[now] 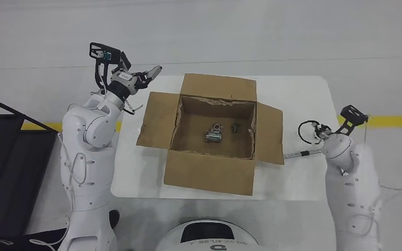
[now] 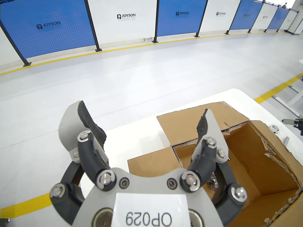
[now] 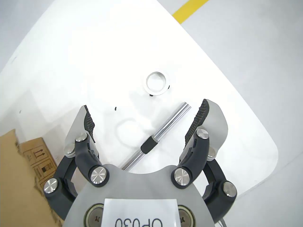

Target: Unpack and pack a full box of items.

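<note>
— How many things lie here?
— You have one box (image 1: 213, 135), two metal parts (image 1: 215, 133) inside, one rod (image 3: 163, 128), one ring (image 3: 156, 83).
— And the claws?
— Your left claw (image 2: 144, 109) hangs wide, box just ahead; your right claw (image 3: 144, 106), wide, hovers over the rod, ring beyond.

- The left gripper (image 2: 144, 111) sits in the foreground with its jaws spread wide and nothing between them; black ridged pads (image 2: 92, 121) line their inner faces.
- Just beyond the jaws stands an open cardboard box (image 2: 189, 126) on a white tabletop (image 2: 132, 140), its flaps folded outward and its rim torn.
- A small metal part (image 2: 213, 183) lies inside the box, mostly hidden behind one jaw.
- Past the box's far side, a metal ring (image 2: 274, 128) and a short metal rod (image 2: 286, 141) lie on the tabletop, near each other.
- In the background, grey floor (image 2: 118, 83) with a yellow line (image 2: 71, 55) runs to blue and white fence panels (image 2: 118, 17).
</note>
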Controlling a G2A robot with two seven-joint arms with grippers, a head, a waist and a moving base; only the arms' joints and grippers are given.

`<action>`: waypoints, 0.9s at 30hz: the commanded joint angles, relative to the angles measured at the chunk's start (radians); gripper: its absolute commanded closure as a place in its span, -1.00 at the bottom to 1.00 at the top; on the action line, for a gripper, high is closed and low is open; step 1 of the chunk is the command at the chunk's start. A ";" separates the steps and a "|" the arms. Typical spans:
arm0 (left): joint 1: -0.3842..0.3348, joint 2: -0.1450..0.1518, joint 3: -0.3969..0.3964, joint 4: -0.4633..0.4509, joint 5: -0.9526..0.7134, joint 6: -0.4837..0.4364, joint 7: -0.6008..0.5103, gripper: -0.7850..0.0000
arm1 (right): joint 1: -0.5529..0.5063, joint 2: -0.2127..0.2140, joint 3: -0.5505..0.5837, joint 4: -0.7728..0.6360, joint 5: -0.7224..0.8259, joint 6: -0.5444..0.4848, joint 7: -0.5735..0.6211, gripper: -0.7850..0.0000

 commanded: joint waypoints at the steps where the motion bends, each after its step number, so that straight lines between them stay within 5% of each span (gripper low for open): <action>1: 0.000 0.000 -0.001 0.000 -0.001 0.000 0.000 -1.00 | 0.045 0.001 -0.012 0.078 -0.034 0.013 0.002 -0.02; 22: 0.000 0.000 -0.001 0.000 -0.001 0.000 0.000 -1.00 | 0.220 -0.003 -0.054 0.390 -0.088 0.010 -0.003 0.18; 27: 0.000 0.000 -0.001 0.000 -0.001 0.000 0.000 -1.00 | 0.236 -0.006 -0.063 0.421 -0.088 0.006 -0.014 0.47</action>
